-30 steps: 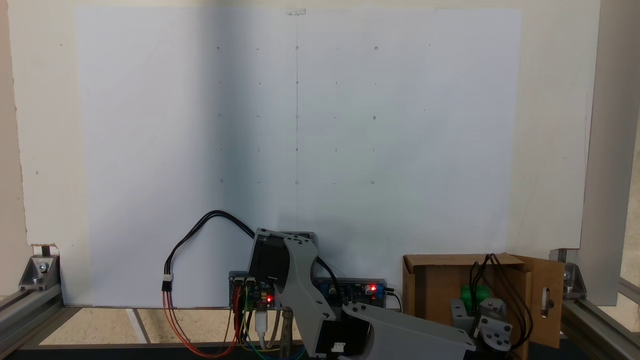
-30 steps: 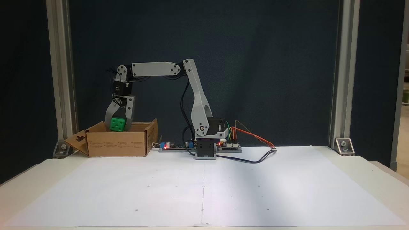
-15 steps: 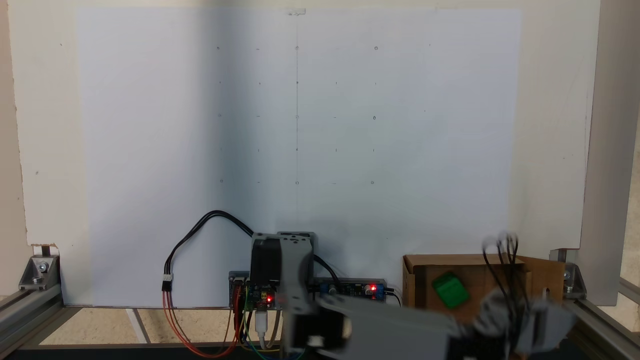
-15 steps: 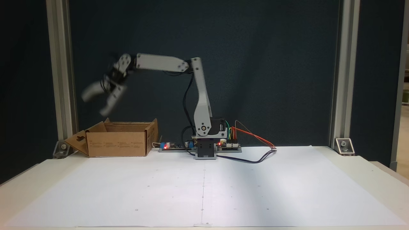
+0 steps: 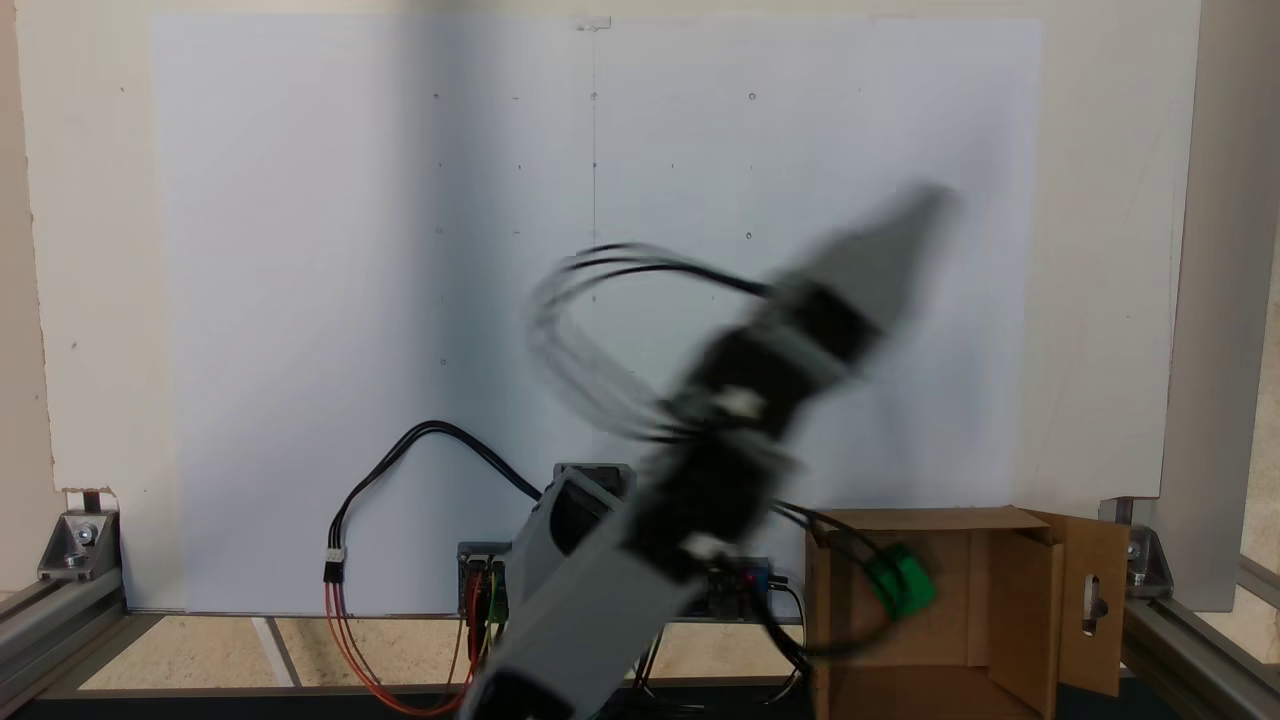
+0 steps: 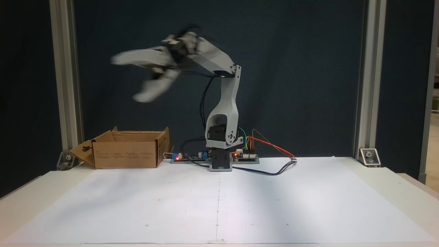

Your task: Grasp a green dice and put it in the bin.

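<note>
One green dice lies inside the cardboard bin, left of its middle in the fixed view from above. Gripper hangs high above the table, motion-blurred, above the bin in the front fixed view. Jaws spread wide, nothing between them. Dice sits well below and apart from the jaws. Bin stands left of the arm's base.

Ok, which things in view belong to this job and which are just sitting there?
Job:
- green dice, lying inside the bin
- bin, cardboard, flaps open
- gripper, open and empty, blurred, raised well above the bin

Just there:
- white paper sheet
- circuit boards and loose wires at the arm's base
- aluminium frame posts
</note>
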Robot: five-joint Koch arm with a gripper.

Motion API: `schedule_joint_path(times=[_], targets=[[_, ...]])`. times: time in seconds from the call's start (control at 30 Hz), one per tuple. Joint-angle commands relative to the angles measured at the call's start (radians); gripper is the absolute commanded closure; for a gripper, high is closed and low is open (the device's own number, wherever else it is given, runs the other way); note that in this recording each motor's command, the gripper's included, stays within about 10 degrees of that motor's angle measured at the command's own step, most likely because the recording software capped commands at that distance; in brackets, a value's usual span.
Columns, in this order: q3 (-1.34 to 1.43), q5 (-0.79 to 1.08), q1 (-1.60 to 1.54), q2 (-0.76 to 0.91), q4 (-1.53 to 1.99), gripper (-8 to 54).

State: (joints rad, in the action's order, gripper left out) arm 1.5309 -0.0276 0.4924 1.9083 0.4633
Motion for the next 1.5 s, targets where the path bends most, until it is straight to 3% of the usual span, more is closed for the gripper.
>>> schedule_joint_path(times=[0.0, 0.13, 0.47, 0.83, 1.47], targets=[[0.060, -0.038, -0.159, 0.126, -0.035, 0.4], [0.258, -0.044, -0.430, 0.247, -0.040, 0.2], [0.804, -0.020, -0.485, 0.459, -0.383, 0.0], [1.166, -0.005, -0.472, 0.463, -0.883, 0.5], [1.448, 0.008, -0.469, 0.465, -1.676, 1.5]])
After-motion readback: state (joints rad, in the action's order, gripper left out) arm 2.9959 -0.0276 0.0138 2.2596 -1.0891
